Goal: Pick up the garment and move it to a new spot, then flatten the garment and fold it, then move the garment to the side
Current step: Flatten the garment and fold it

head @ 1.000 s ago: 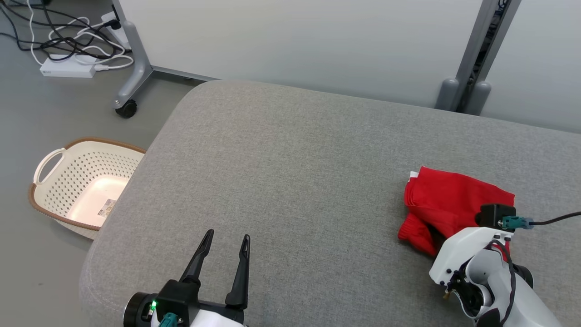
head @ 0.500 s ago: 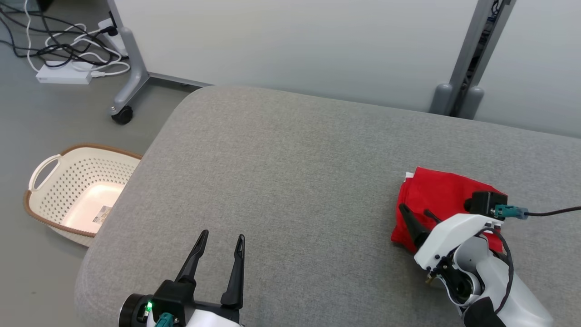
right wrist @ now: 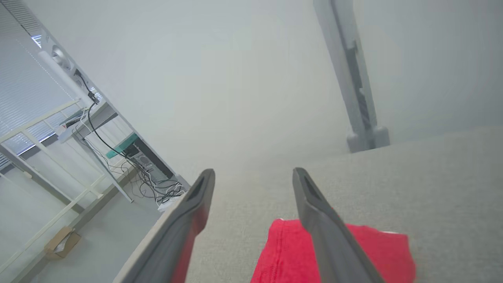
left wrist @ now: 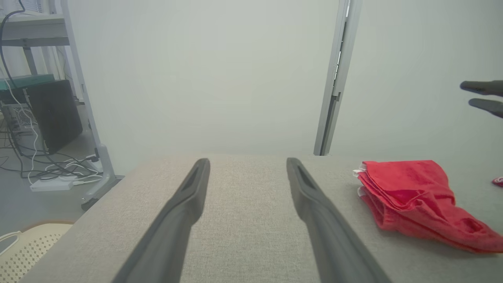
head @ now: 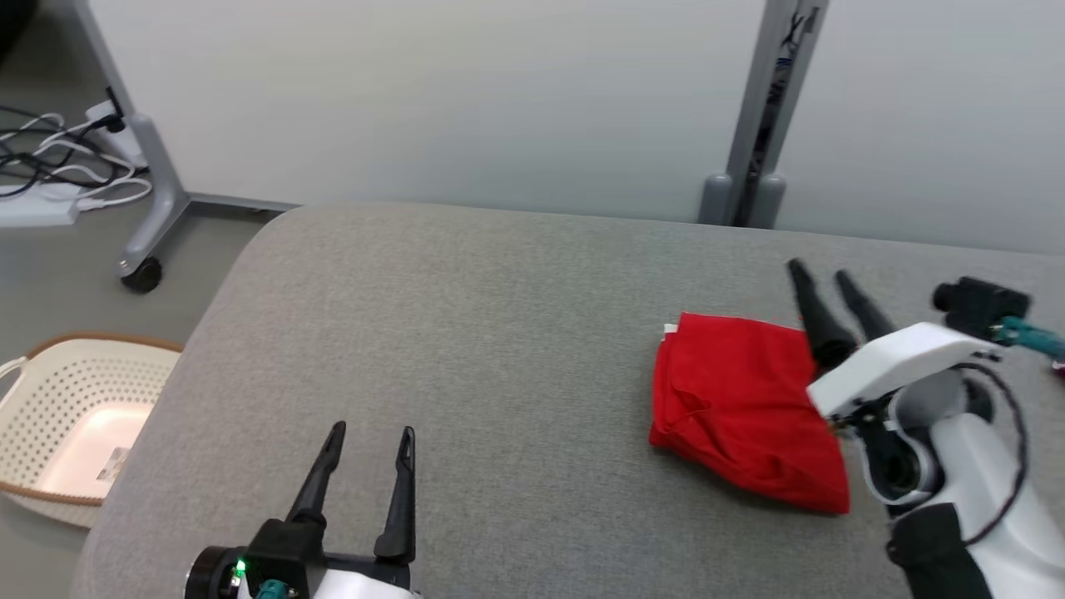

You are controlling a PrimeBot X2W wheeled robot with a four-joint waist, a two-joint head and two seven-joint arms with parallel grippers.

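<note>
Risen off the red garment, the right hand is hovering open above it, leaving soft, light cloth that looks best pinched at its stacked edge.

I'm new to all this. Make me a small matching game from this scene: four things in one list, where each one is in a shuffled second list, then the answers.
Things
1. folded red cloth garment
2. cream perforated plastic basket
3. left two-fingered dark tool
4. right two-fingered dark tool

Places
A. on the floor, beside the grey padded surface
B. open, right beside the garment
C. lying on the grey padded surface
D. open, at the surface's near edge, far from the garment

Pairs: 1-C, 2-A, 3-D, 4-B
</note>
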